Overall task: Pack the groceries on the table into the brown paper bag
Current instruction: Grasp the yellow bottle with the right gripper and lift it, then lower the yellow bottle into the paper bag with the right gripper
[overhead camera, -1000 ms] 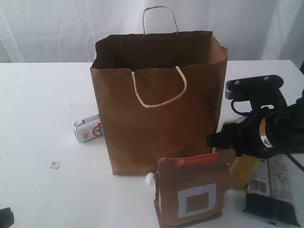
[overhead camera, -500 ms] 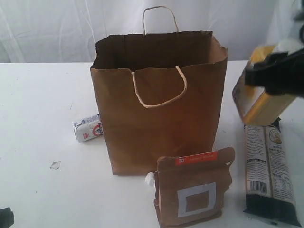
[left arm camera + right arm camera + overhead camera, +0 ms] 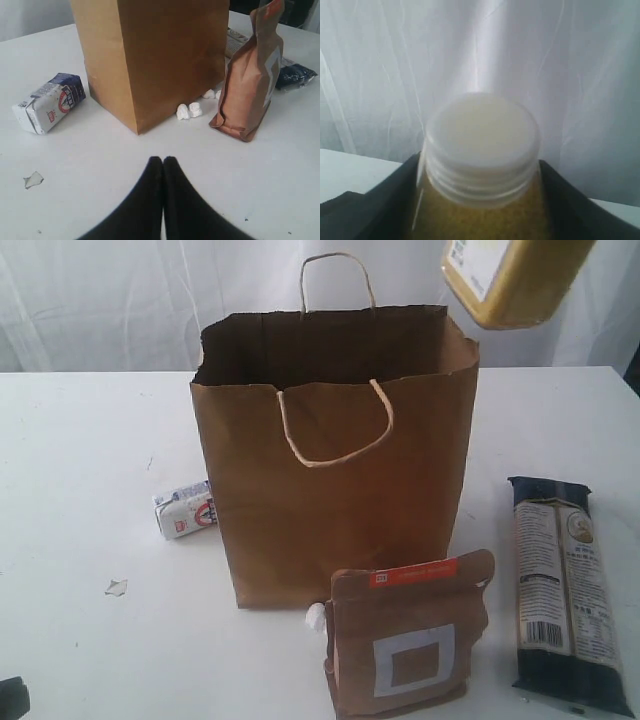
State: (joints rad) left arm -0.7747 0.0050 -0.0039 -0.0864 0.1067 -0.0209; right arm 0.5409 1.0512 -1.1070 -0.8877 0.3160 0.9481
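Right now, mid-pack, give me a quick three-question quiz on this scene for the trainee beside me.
1. True or false: the yellow-grain bottle stands on the table.
2. In the exterior view, the small white-blue carton is: A) on the table, left of the brown paper bag; B) inside the bag; C) in the right jaws.
3. Which jaws are shut on nothing?
Key:
1. False: the right jaws hold it in the air, higher than the bag's rim.
2. A.
3. The left jaws.
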